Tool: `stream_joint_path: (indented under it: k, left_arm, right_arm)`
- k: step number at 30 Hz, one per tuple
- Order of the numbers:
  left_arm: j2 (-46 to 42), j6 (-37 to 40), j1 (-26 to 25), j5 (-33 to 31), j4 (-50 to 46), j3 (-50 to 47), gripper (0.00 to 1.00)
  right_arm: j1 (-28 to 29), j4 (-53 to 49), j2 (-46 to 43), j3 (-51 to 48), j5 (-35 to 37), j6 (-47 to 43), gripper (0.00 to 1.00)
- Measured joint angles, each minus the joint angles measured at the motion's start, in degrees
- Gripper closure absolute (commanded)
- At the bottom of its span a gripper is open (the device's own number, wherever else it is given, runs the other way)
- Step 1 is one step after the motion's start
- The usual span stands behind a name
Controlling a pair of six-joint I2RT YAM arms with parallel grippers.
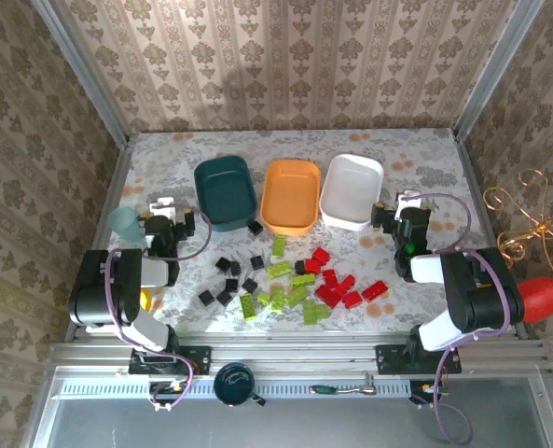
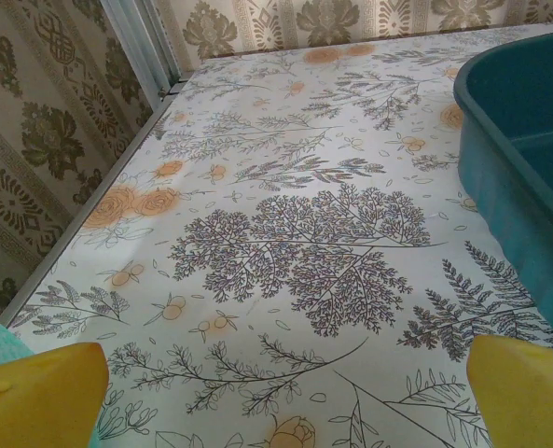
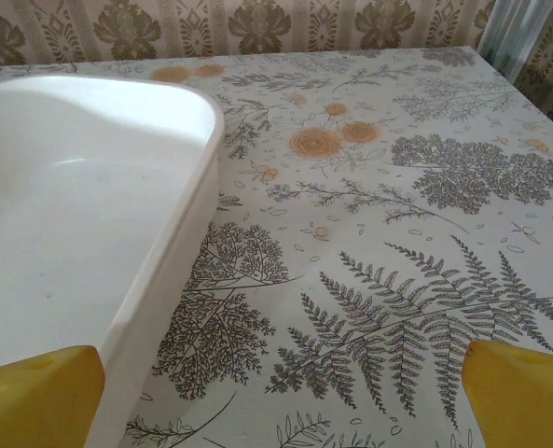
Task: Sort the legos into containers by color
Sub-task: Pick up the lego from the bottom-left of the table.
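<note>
Three containers stand in a row at the back: a dark teal tub (image 1: 225, 189), an orange tub (image 1: 291, 193) and a white tub (image 1: 352, 189). The legos lie loose in front of them: black ones (image 1: 228, 281) on the left, lime green ones (image 1: 281, 295) in the middle, red ones (image 1: 339, 286) on the right. My left gripper (image 1: 169, 214) is open over bare table left of the teal tub (image 2: 518, 159); its yellow fingertips (image 2: 35, 397) stand wide apart around nothing. My right gripper (image 1: 398, 211) is open beside the white tub (image 3: 178, 233), its fingertips (image 3: 526, 392) holding nothing.
A pale-blue cup (image 1: 124, 221) stands at the left edge near my left gripper. A dark round cup (image 1: 233, 383) and a small tool (image 1: 343, 388) sit on the near rail. A red and gold ornament (image 1: 537, 280) hangs in front of the right wall. Patterned walls enclose the table.
</note>
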Motion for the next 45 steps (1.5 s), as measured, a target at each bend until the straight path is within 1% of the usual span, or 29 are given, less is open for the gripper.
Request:
stream_joint_path:
  k: [15, 45]
  left_arm:
    - [0.0, 0.37, -0.44, 2.19, 0.0, 0.0, 0.0]
    - [0.0, 0.44, -0.35, 2.29, -0.17, 0.0, 0.0]
  right_arm:
    - [0.0, 0.0, 0.0, 0.0, 0.0, 0.0, 0.0]
    - [-0.11, 0.0, 0.0, 0.0, -0.17, 0.02, 0.0]
